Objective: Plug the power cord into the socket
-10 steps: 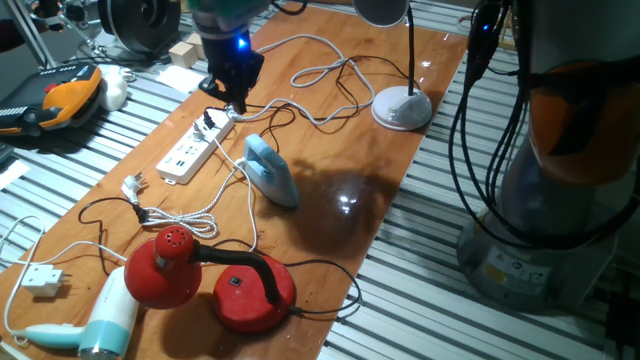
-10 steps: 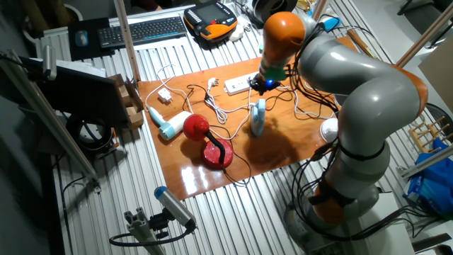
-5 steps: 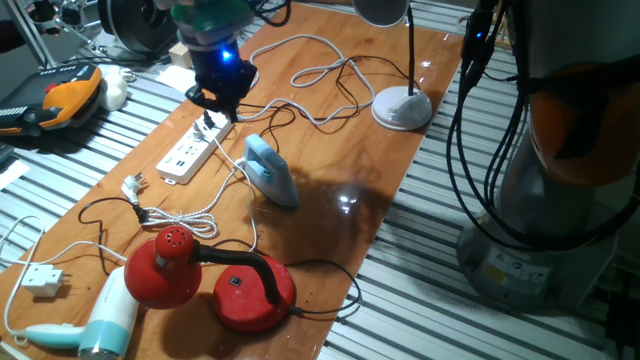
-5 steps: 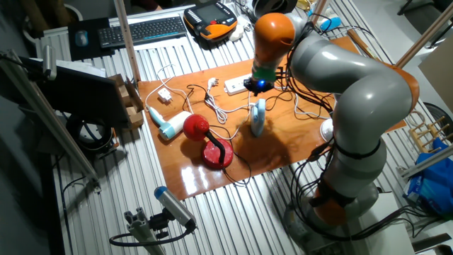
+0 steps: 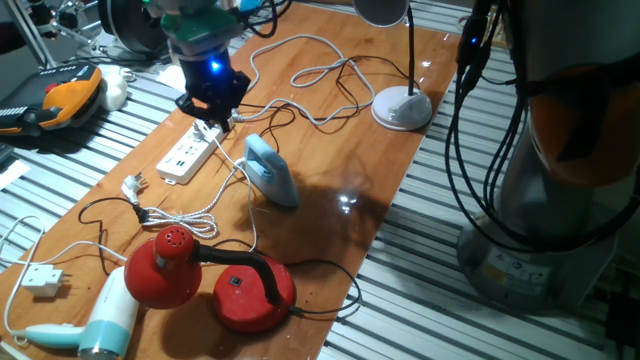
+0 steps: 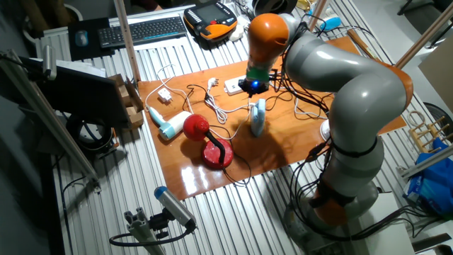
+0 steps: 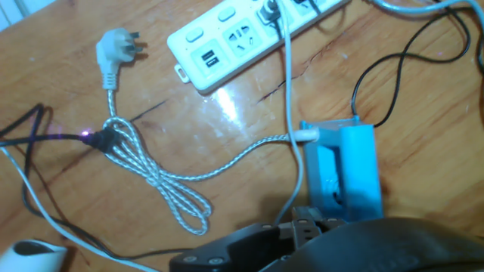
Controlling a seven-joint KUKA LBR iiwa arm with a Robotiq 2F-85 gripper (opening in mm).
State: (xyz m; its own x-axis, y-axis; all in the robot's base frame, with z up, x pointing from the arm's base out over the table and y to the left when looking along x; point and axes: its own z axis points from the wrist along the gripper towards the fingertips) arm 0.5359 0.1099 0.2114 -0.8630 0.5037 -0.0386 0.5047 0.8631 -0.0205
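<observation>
Shifted along the socket, the hand hovers, fingers shut.

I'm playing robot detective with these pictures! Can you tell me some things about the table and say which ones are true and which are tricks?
1. The gripper hangs over the white power strip. True.
2. The white plug on the braided cord is pushed into the power strip. False: it lies loose on the wood beside the strip.
3. The red lamp stands at the table's near end in one fixed view. True.
4. The blue iron sits on top of the power strip. False: it rests on the wood next to it.
</observation>
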